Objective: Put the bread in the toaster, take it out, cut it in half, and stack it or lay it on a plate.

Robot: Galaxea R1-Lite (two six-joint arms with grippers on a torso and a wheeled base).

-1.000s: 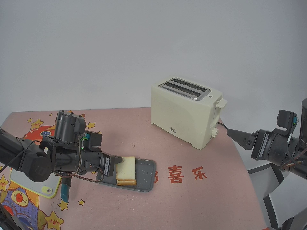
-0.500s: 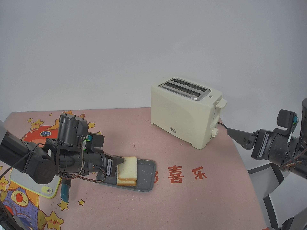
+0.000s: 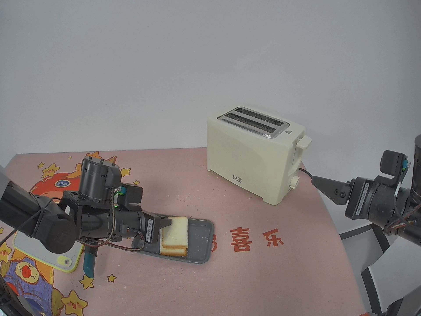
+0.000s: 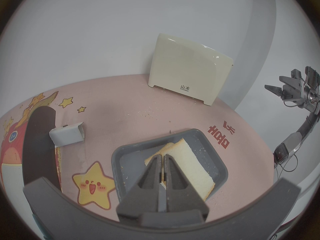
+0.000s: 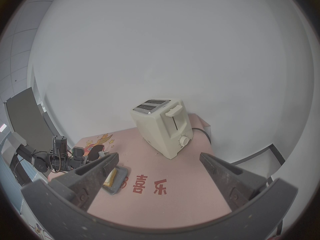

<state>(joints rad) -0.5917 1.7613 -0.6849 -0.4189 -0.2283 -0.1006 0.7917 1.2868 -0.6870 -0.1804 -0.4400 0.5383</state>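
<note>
- Pinches the edge of the top slice of bread [image 3: 177, 231] between the left fingers [image 4: 148, 180], pressed close on it.
- Has the bread stacked two slices high in the grey tray [image 3: 202, 233] on the table [image 3: 272, 277], in front of the toaster [image 3: 254, 154] and apart from it.
- Holds the right fingers [image 5: 91, 179] spread wide, off the table's right side.

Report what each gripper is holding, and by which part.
The left gripper pinches the upper bread slice by its crust edge, over the grey tray. The right gripper is open and holds nothing.
</note>
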